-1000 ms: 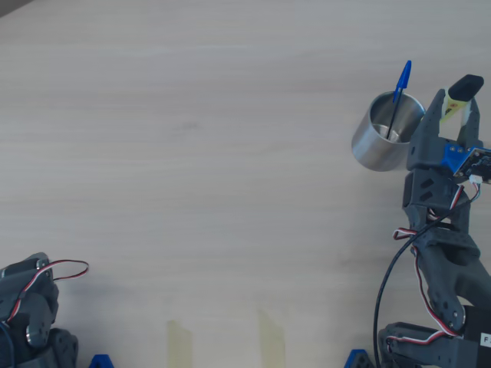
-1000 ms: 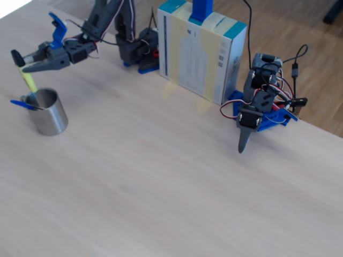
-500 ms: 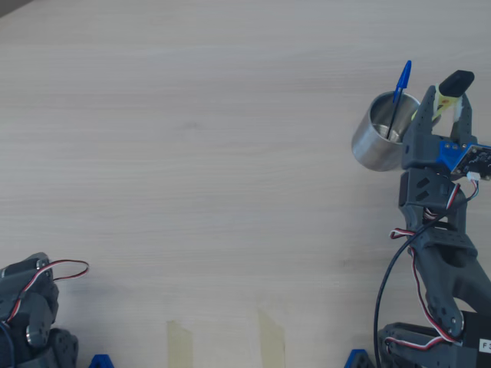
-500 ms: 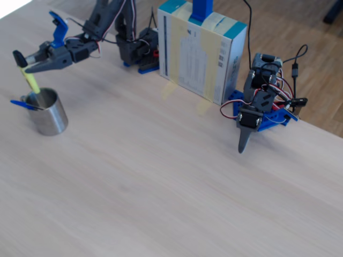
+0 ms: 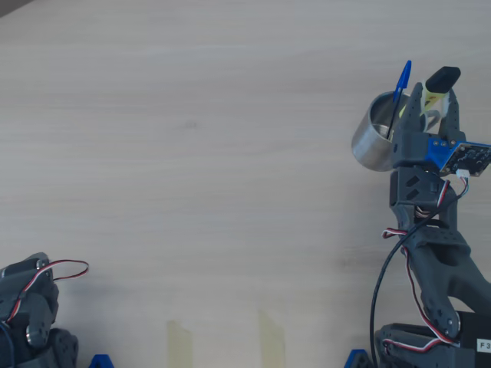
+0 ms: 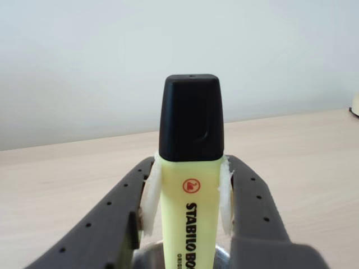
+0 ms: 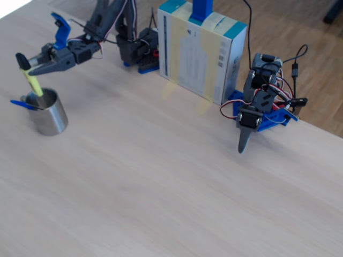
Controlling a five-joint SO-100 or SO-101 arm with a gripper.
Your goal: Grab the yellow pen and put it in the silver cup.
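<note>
Pale wood-grain table (image 5: 192, 153); plain white wall (image 6: 179, 45) behind; brown wood floor (image 7: 300, 27) beyond its edge

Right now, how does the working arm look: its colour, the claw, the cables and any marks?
The arm is dark grey printed plastic. Near the wrist it carries a blue bracket with a small camera board. Red, white and black wires loop along it. The claw has dark grey fingers dotted with small holes and whitish pads inside.
</note>
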